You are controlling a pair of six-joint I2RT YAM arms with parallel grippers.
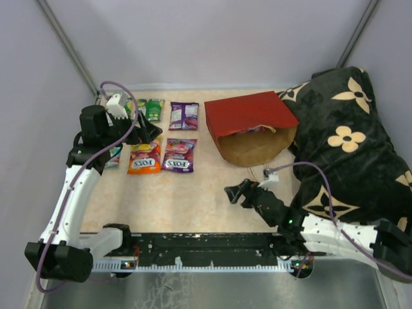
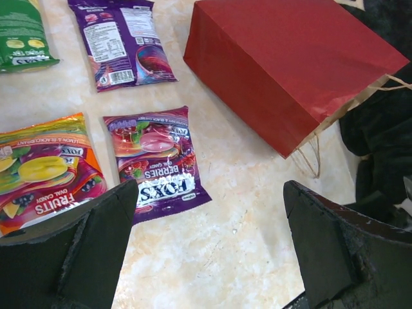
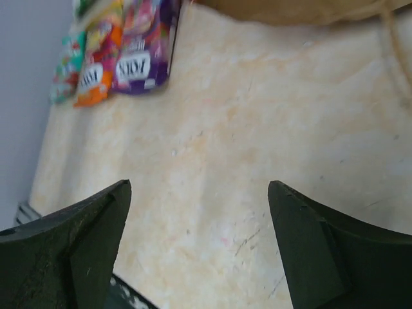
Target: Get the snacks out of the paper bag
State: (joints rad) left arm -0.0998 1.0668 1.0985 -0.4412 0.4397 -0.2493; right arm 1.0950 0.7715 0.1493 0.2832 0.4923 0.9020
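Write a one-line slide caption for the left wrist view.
Open left tool hovers near the purple berries packet and orange fruits packet, with the red paper bag lying on its side beyond.

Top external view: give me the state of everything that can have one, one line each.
paper bag, lying on its side, mouth open, something colourful showing inside
snack packets, out of the bag, flat on the table
left pincer, open, empty, above the packets
right pincer, open, empty, over the table
pillow, lying beside the bag
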